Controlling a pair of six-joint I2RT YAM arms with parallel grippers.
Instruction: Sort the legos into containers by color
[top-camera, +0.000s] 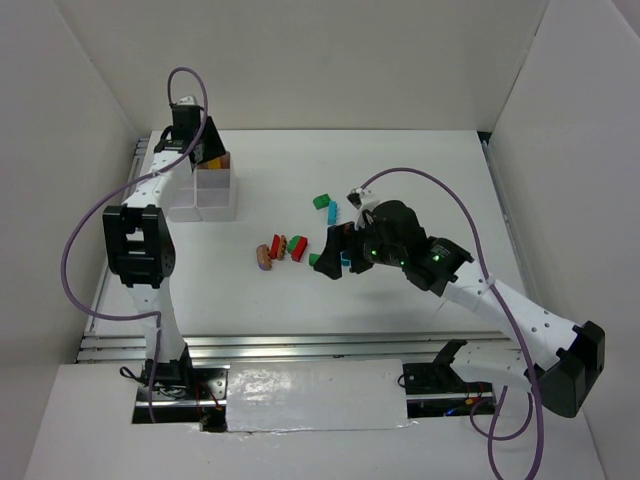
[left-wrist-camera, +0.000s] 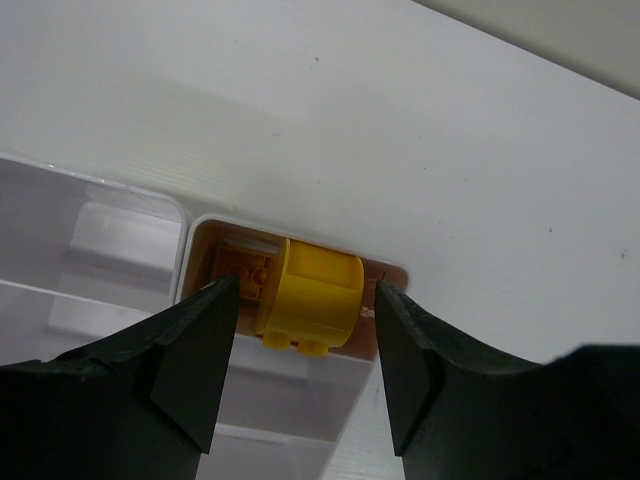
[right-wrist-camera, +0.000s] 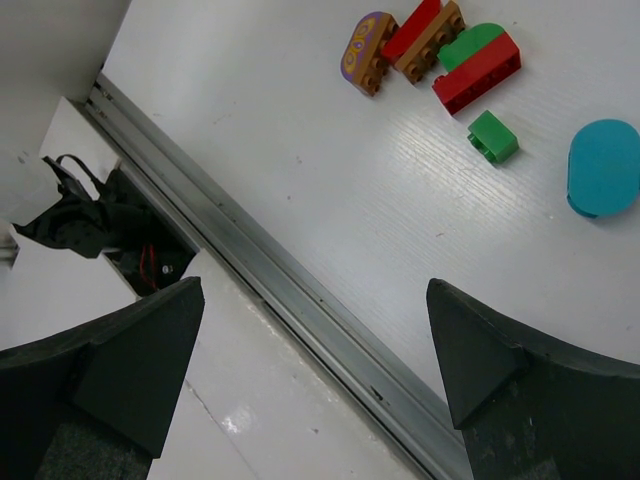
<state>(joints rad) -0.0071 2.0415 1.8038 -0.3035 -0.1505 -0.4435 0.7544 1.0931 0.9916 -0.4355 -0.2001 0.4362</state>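
My left gripper hangs open over the far end of the white divided tray. In the left wrist view its jaws stand either side of a yellow lego without touching it. The yellow lego lies on an orange piece in an end compartment of the tray. My right gripper is open wide and empty above the loose legos. The right wrist view shows a purple oval, a red brick, a brown brick, a red-and-green brick, a small green brick and a teal oval.
A green lego and a teal lego lie behind the right gripper. A metal rail runs along the table's near edge, with cables beyond it. White walls enclose the table on three sides.
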